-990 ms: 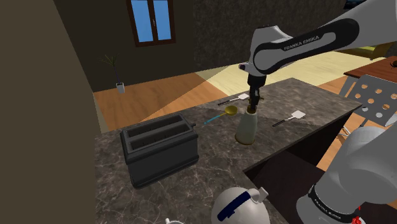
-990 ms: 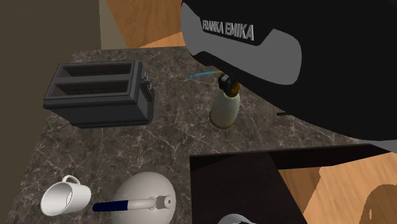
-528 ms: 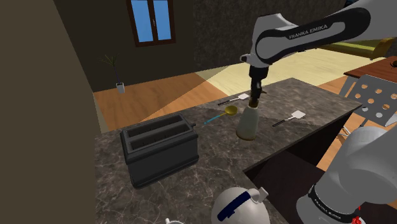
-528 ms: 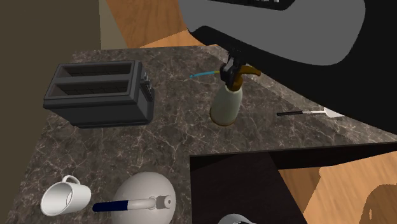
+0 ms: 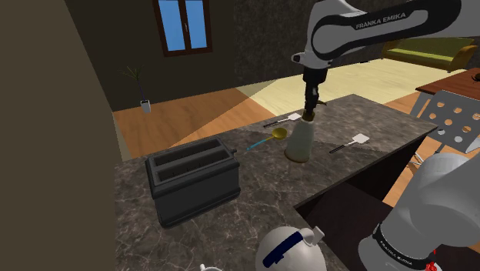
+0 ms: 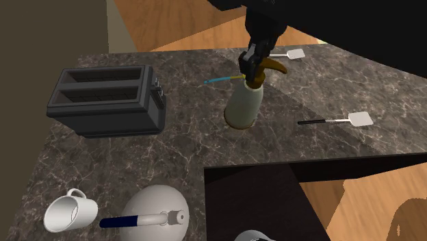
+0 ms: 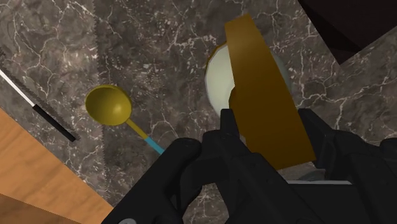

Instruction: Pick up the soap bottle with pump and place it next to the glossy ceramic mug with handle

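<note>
Gripper [image 6: 251, 68] clamped on bottle [image 6: 243, 108] pump [image 6: 271, 66] (brown) | mug [image 6: 68, 211] at bottle's 7 o'clock, well apart, second exterior view

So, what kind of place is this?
Most likely a home kitchen: a dark, stone-patterned counter carries a toaster, a white mug and a spatula.

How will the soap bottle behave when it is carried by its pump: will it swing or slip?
The soap bottle may swing, since the gripper clasps only its brown pump, above the wide pale body. It looks rigid, so likely no bending. Its broad base should resist tipping once set down.
</note>
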You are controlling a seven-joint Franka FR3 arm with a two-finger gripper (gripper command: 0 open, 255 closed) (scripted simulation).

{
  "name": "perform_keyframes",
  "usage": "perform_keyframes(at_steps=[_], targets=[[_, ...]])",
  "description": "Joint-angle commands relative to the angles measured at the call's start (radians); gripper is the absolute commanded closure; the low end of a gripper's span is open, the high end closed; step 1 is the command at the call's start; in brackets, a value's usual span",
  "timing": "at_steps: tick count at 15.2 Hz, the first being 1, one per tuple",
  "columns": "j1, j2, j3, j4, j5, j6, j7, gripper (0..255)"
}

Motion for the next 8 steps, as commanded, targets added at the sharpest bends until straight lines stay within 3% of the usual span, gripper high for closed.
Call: perform_keyframes(at_steps=[1, 8], targets=[[0.000, -0.006, 0.002, 0.025, 0.001, -0.030, -0.002, 255], [0.003, -0.007, 0.009, 0.117, 0.007, -0.124, -0.008, 255]])
